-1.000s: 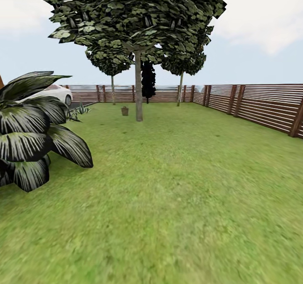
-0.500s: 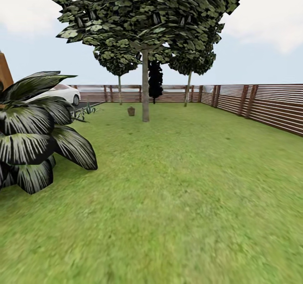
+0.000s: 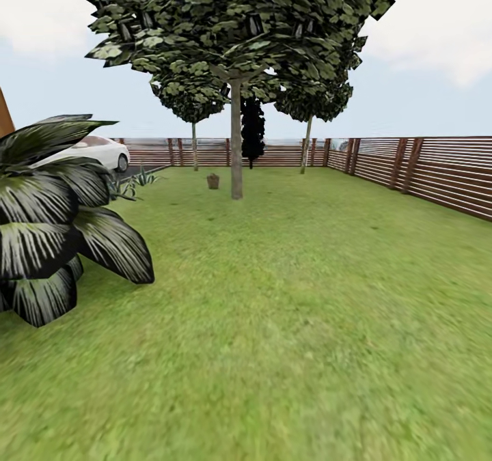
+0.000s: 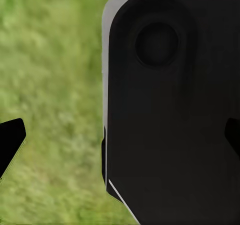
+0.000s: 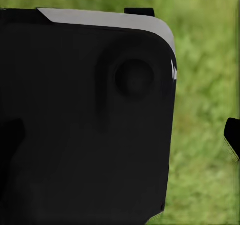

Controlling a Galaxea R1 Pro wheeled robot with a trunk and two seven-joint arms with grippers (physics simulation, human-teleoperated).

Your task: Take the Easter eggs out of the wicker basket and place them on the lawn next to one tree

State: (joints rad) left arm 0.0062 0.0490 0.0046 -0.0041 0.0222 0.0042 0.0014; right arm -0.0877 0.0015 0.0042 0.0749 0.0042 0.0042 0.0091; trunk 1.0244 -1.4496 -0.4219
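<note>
Both grippers hang over grass with fingertips set wide apart, nothing between them. Out ahead, the wicker basket (image 3: 213,181) sits on the lawn (image 3: 301,297) just beside the tree (image 3: 236,140) — far off. Against a second ago the view has swung slightly and crept nearer — still the approach, eggs too small to see.

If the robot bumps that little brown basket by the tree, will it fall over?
Probably not easily. The wicker basket sits upright on flat lawn, left of the tree trunk. It looks squat, so it would likely slide or wobble first. It is too far off to judge its weight.
</note>
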